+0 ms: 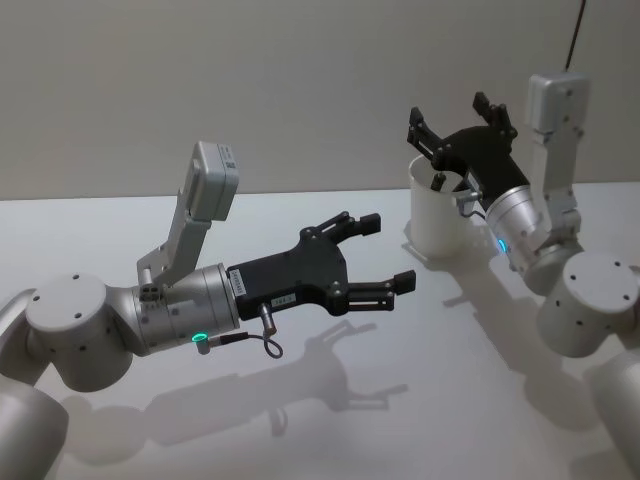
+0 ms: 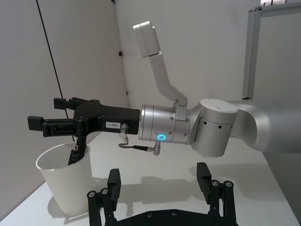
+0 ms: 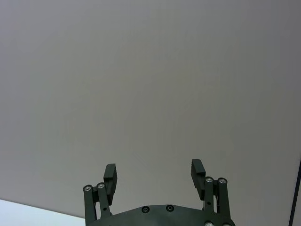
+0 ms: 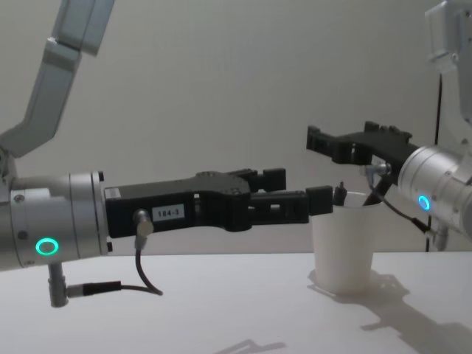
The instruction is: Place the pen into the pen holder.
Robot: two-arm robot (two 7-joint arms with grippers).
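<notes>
The pen holder [image 1: 437, 222] is a plain white paper cup standing at the back right of the table, also seen in the left wrist view [image 2: 67, 183] and the chest view [image 4: 342, 247]. A dark pen [image 2: 74, 154] stands inside it, leaning on the wall, its top sticking out above the rim [image 1: 438, 182] [image 4: 340, 194]. My right gripper [image 1: 450, 112] [image 2: 47, 113] [image 4: 318, 140] hangs open just above the cup with nothing between its fingers [image 3: 198, 169]. My left gripper [image 1: 385, 250] [image 4: 299, 189] is open and empty, hovering left of the cup, pointing at it.
The white table [image 1: 330, 420] lies in front of a plain grey wall [image 3: 150, 84]. A black cable [image 2: 51, 66] hangs down the wall behind the cup. The right arm's elbow and wrist [image 1: 590, 300] stand close beside the cup.
</notes>
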